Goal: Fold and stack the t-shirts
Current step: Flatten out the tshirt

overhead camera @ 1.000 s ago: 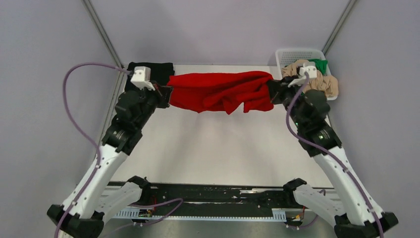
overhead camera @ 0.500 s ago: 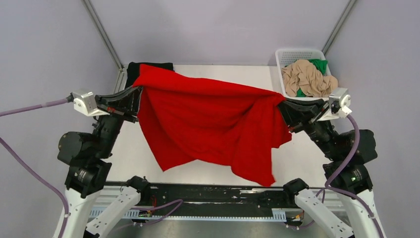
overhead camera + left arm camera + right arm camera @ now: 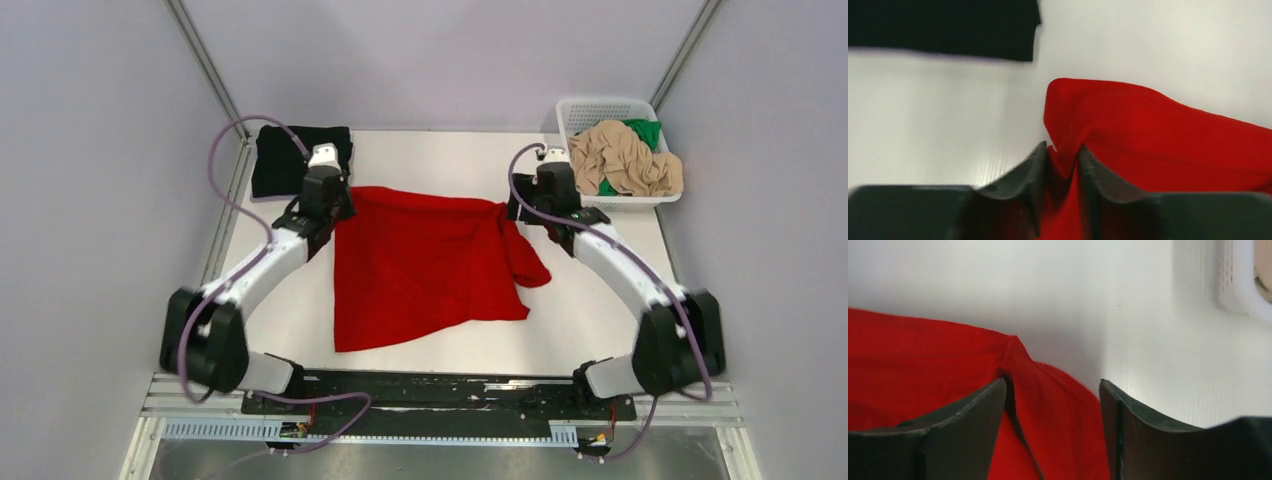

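Only wrist views reveal left pincer releasing red t-shirt, right pincer agape.

You have 4 shirts, all soft matt cloth: the red shirt rumpled along its right edge, the black shirt flat and smooth, the beige shirt heavily creased, the green shirt mostly hidden. The basket is white plastic lattice. The table is smooth, white, faintly glossy, finely ribbed up close. The fingers are dark matt plastic. The rail is bare metal.
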Motion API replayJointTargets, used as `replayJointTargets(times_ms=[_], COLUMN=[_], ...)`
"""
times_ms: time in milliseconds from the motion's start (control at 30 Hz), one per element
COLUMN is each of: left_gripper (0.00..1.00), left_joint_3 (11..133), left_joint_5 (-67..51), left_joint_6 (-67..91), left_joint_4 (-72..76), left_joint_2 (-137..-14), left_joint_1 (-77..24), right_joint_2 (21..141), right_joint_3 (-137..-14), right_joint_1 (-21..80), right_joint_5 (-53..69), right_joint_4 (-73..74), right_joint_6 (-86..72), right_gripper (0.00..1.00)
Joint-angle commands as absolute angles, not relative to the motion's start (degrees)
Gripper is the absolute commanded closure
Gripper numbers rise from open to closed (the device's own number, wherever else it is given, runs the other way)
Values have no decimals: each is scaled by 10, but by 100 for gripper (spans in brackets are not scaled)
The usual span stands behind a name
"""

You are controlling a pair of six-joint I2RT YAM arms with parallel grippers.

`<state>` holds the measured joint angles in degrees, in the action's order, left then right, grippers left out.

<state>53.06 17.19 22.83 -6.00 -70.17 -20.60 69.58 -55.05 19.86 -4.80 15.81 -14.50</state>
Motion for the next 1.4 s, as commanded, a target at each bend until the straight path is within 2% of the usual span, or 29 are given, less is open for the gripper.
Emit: replayJointTargets(times_ms=[0, 33, 100, 133, 300, 467, 700, 767, 900, 1033, 1167, 1367], left_gripper=[46, 16, 2, 1, 0, 0, 0, 0, 0, 3, 7, 21], left_joint_3=[636, 687, 741, 749, 739, 717, 515, 474, 392, 350, 304, 264], left_joint_5=[132, 124, 109, 105, 81, 42, 31, 37, 32, 36, 77, 131], left_joint_6=[248, 247, 237, 236, 237, 283, 359, 401, 492, 589, 648, 662], left_joint_4=[-20, -41, -72, -80, -114, -291, -382, -469, -539, -544, -514, -403], left_joint_2=[-889, -937, -971, -970, -904, -812, -622, -576, -514, -502, -525, -531], left_joint_1=[-158, -155, -155, -155, -155, -162, -250, -261, -312, -373, -386, -386], right_joint_2=[888, 917, 919, 908, 810, 701, 590, 581, 592, 633, 662, 663], right_joint_3=[-682, -707, -728, -724, -656, -569, -472, -457, -424, -418, -419, -420], right_joint_1=[160, 160, 160, 161, 156, 155, 157, 159, 159, 160, 159, 160], right_joint_5=[-177, -189, -189, -184, -181, -90, 28, 44, 64, 72, 71, 71], right_joint_4=[191, 204, 216, 216, 209, 215, 295, 318, 325, 324, 316, 308], right_joint_6=[-166, -170, -183, -191, -233, -244, -275, -290, -311, -317, -316, -307], right_gripper=[25, 19, 2, 0, 0, 0, 0, 0, 0, 0, 0, 0])
